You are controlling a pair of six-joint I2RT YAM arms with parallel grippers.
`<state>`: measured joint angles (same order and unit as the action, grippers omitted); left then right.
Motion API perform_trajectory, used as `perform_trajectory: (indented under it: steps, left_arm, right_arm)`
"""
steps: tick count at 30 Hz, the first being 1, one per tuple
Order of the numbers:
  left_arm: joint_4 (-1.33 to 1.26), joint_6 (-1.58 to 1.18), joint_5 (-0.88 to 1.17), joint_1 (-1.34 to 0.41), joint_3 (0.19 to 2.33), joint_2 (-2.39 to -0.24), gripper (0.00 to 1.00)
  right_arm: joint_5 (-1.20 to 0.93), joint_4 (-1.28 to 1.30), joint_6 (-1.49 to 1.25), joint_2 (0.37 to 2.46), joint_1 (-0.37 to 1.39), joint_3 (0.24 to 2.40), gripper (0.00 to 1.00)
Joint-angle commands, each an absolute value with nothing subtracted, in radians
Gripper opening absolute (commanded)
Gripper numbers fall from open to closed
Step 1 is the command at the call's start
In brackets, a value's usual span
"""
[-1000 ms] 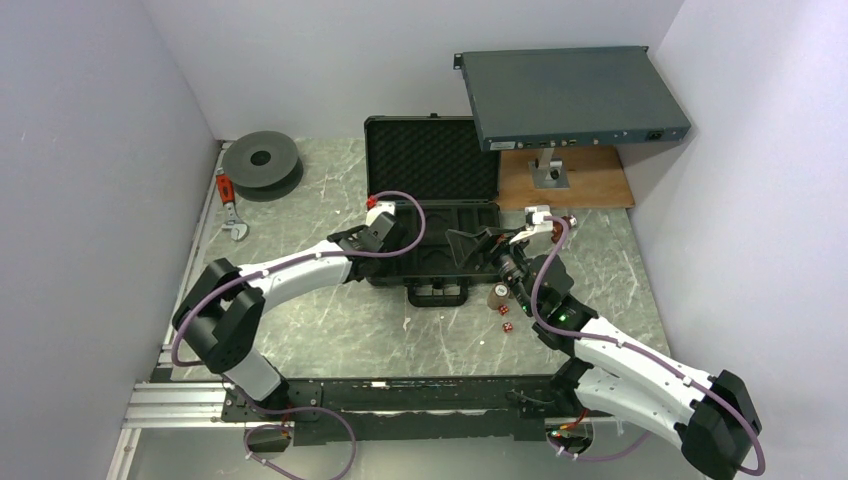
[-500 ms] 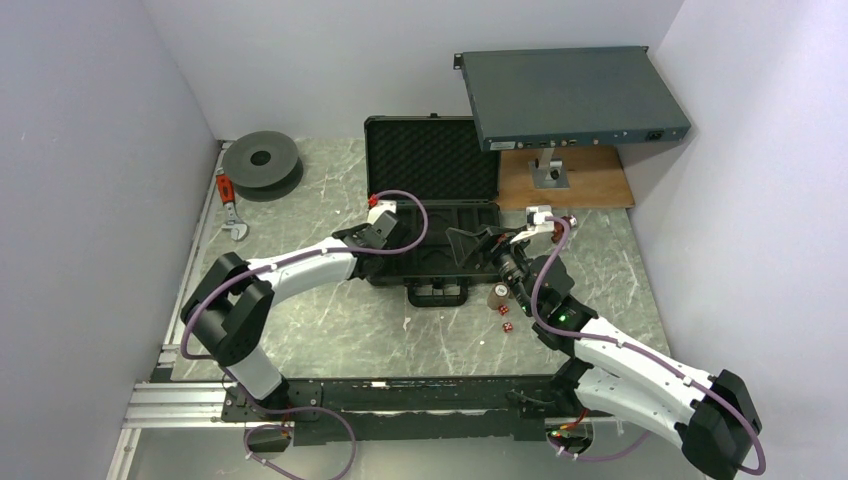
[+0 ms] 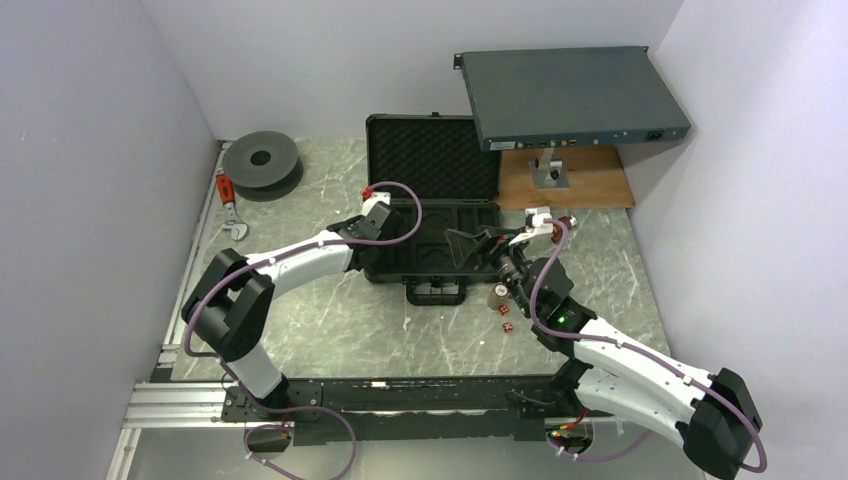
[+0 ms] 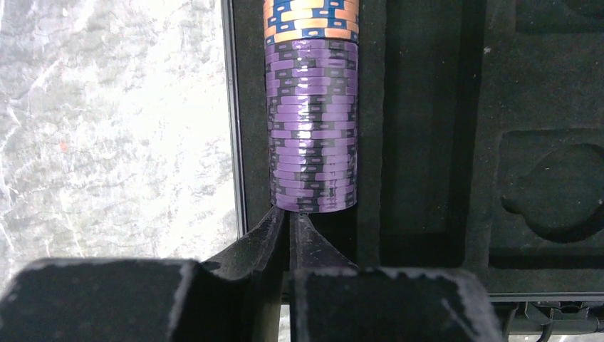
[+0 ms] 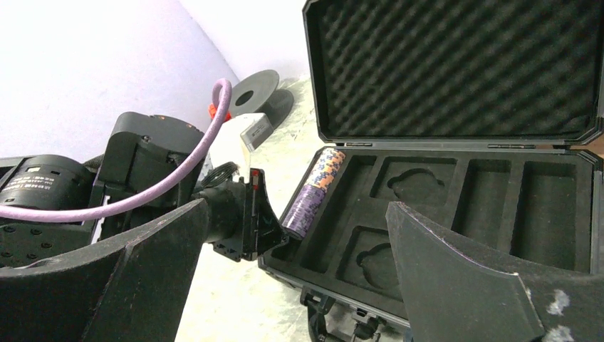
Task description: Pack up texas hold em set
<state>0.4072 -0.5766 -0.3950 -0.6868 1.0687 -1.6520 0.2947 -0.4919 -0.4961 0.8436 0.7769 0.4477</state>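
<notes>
**Chip roll lies in the case's end slot, left fingertips at its near end**

The black case (image 3: pixel 432 160) sits open in the middle of the table (image 3: pixel 330 320). Its foam lid (image 5: pixel 456 64) stands up toward 12 o'clock, its slotted tray (image 5: pixel 491 206) lies toward 6, and its handle (image 3: pixel 437 293) is at the near edge.

A roll of chips (image 4: pixel 312 125) lies on its side in the slot at the tray's 9 o'clock end. Most of it is purple, with orange-and-blue chips at the far end.

The left gripper (image 4: pixel 292 217) points at the roll's near end. Its fingers are nearly pressed together, with only a thin slit between them and nothing in it. Whether the tips touch the last purple chip or stop just short cannot be told.

The right gripper (image 3: pixel 480 243) hangs over the tray's 3 o'clock half. Its fingers are spread wide and hold nothing.

On the table at 5 o'clock from the case, just past the handle, a short tan stack (image 3: pixel 497 294) stands. Two red dice (image 3: pixel 507 328) lie beside it, nearer the arm bases.

A grey box (image 3: pixel 570 97) sits raised over a wooden board (image 3: pixel 600 180) at 1 o'clock. A dark spool (image 3: pixel 262 160) lies at 10 o'clock.
</notes>
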Motion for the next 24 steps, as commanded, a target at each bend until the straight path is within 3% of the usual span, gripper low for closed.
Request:
perform_trajectory:
  steps: [1,14,24]
  left_arm:
    - [0.299,-0.548,-0.407,-0.666,1.120,-1.650,0.12]
    - [0.255,-0.546,-0.381,-0.663,1.028,-1.551,0.17]
    - [0.331,-0.500,-0.396,-0.662,0.911,-1.259,0.47]
  right_arm:
    - [0.319,-0.559,-0.473,0.840,0.787,0.446,1.00]
    - [0.323,-0.554,-0.468,0.856,0.793,0.454,1.00]
    - [0.276,-0.549,-0.444,0.886,0.791,0.467,1.00]
